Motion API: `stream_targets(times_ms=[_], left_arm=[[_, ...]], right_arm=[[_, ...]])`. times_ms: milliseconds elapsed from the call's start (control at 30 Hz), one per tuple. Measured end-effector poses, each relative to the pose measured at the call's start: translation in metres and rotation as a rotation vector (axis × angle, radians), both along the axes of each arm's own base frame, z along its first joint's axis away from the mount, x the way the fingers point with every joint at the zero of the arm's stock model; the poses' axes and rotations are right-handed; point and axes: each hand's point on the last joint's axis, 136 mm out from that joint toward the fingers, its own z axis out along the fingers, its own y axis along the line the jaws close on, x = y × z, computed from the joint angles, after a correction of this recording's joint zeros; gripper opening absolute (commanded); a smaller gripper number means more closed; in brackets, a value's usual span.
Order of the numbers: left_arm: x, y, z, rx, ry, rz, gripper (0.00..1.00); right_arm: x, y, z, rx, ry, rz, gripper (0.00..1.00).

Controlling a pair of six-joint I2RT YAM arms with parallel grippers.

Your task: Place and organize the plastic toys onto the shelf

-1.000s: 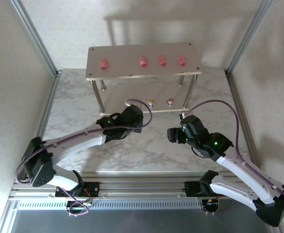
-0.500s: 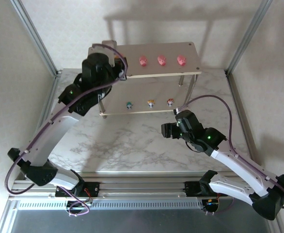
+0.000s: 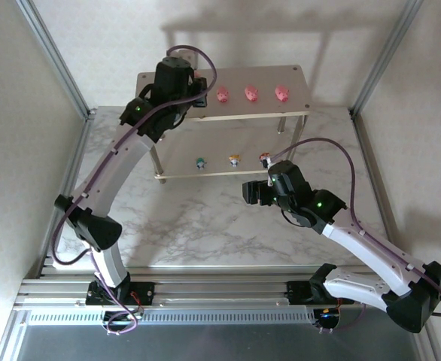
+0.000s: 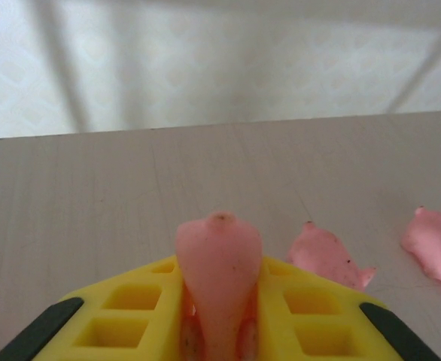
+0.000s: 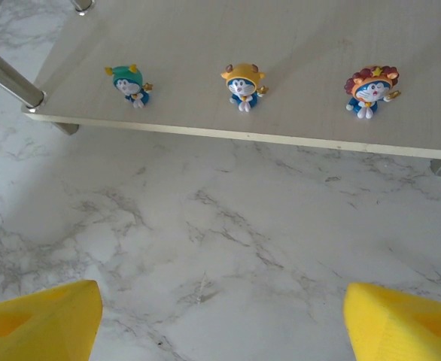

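While the left gripper (image 4: 219,274) pinches a small pink plastic pig toy (image 4: 218,248) between its yellow fingers (image 4: 141,308), it hangs over the left part of the top board of the two-tier beige shelf on slim silver legs (image 3: 299,81). Whether the held pig touches the board I cannot tell from the wrist view.

Three more pink pigs lie in a row on that top board, to the right of the gripper and apart from each other: the left pig (image 3: 223,95) near the middle, the centre pig (image 3: 251,93) beside it, and the right pig (image 3: 282,93) towards the right edge.

On the lower board (image 5: 318,45), three little blue-and-white figurines stand near its front edge, well apart. The teal-hooded figurine (image 5: 130,85) is towards the left corner, the yellow-orange-hooded figurine (image 5: 242,86) is in the middle, and the red-maned figurine with a star (image 5: 369,90) is towards the right.

The shelf stands at the far edge of the white marble-patterned desk (image 5: 228,226). The right gripper (image 5: 222,323) hovers above the bare desk just in front of the lower board, its yellow jaws spread wide and holding nothing.
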Motion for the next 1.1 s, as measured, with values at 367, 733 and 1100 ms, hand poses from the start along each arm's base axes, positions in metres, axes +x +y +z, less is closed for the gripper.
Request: stream_targets(times_ms=[367, 733, 1100], left_arm=[[0.002, 0.008, -0.008, 0.036, 0.039, 0.033, 0.24], [0.009, 0.01, -0.034, 0.082, 0.101, 0.059, 0.24], [0.011, 0.01, -0.042, 0.089, 0.12, 0.069, 0.26]], right_arm=[[-0.001, 0.002, 0.003, 0.011, -0.004, 0.011, 0.84], [-0.002, 0.001, 0.006, 0.021, -0.013, 0.013, 0.84], [-0.003, 0.001, 0.009, 0.028, -0.02, 0.014, 0.84]])
